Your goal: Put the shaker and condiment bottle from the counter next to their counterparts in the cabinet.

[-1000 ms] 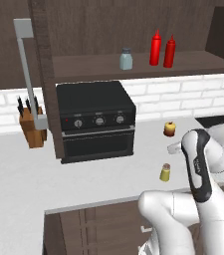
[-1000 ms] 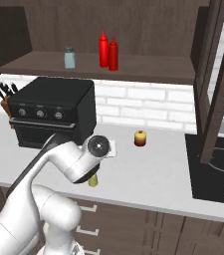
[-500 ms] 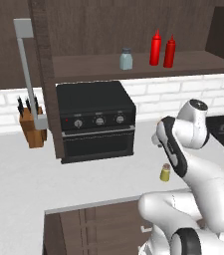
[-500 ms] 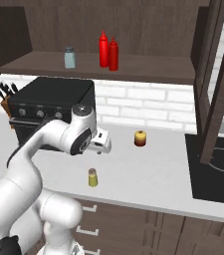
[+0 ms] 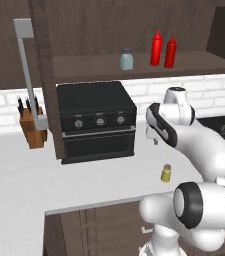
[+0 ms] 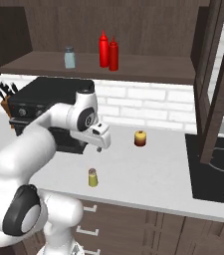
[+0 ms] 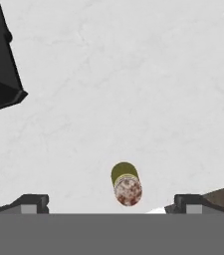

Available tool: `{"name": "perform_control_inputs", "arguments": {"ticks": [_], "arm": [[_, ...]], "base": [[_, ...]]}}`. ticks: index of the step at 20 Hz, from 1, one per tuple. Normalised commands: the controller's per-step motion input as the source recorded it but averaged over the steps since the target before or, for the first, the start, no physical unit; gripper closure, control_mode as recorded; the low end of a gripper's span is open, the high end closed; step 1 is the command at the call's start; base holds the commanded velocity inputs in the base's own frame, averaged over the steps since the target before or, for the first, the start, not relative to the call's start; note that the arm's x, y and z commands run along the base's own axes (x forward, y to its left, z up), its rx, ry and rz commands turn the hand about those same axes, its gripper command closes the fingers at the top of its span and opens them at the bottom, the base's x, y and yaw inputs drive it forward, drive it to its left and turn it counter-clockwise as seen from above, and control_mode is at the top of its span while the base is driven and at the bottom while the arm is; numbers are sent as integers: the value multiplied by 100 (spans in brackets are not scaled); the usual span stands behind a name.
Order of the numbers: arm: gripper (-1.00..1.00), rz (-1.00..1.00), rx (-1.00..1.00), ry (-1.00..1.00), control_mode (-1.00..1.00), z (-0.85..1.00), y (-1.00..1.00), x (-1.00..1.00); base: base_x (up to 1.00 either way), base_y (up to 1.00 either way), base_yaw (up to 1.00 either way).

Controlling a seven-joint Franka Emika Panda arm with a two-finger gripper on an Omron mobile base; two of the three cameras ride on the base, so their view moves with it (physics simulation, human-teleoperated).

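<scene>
While the gripper (image 7: 108, 203) hangs spread wide, the shaker (image 7: 126, 183) stands on the counter (image 7: 133, 89) below, untouched.

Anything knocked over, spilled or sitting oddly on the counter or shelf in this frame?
Nothing stands out. The yellow shaker stands upright on the counter, below the open gripper. On the cabinet shelf the blue-grey shaker and two red bottles stand upright, and no spill shows.
</scene>
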Motion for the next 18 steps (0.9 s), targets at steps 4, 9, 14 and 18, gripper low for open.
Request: {"name": "perform_control_inputs", "arguments": {"ticks": [4,9,14,18], "arm": [[-100,-13,0,11,-100,-21,0,0],[-100,-10,0,5,-100,-30,0,0],[-100,-7,0,1,-100,-25,0,0],[-100,-6,0,0,-100,-19,0,-1]], "base": [[0,0,0],[0,0,0],[0,0,0],[0,0,0]]}}
